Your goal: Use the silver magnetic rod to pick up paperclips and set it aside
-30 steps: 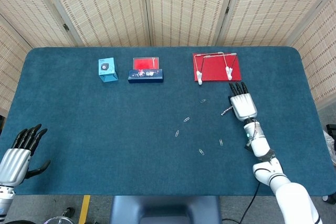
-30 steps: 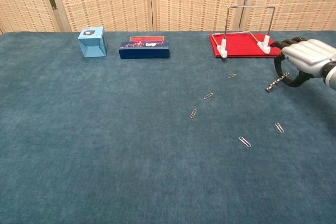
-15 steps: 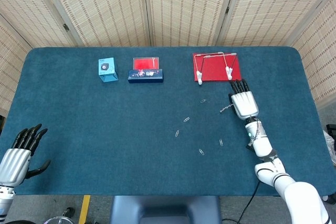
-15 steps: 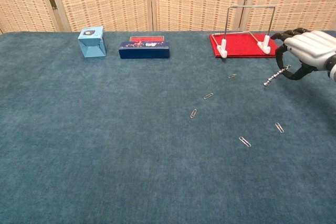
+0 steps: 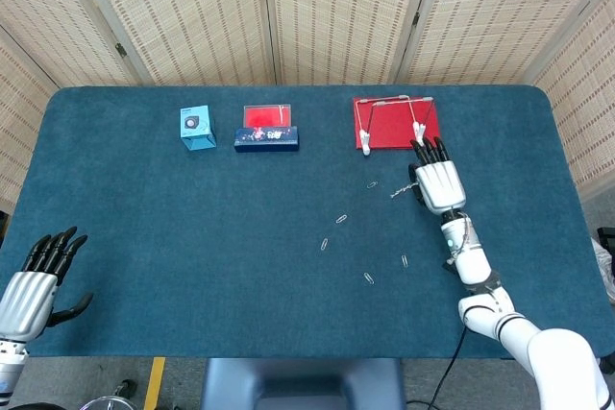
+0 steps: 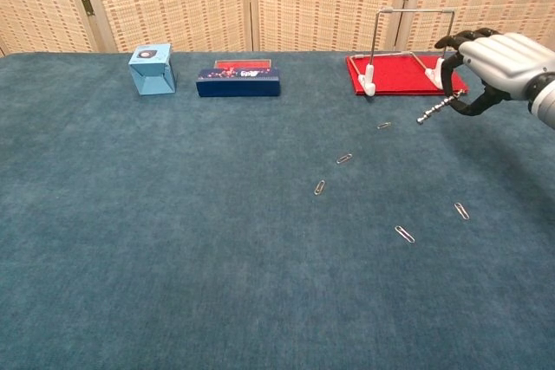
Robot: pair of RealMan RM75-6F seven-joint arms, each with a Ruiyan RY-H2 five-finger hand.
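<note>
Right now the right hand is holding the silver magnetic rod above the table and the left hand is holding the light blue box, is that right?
Not quite. The left hand holds nothing; the head view shows it open at the table's near left edge, far from the light blue box. The right hand does hold the silver magnetic rod.

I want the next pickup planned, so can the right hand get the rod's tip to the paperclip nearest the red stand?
Probably yes: the right hand holds the rod near that paperclip, with bare cloth between.
</note>
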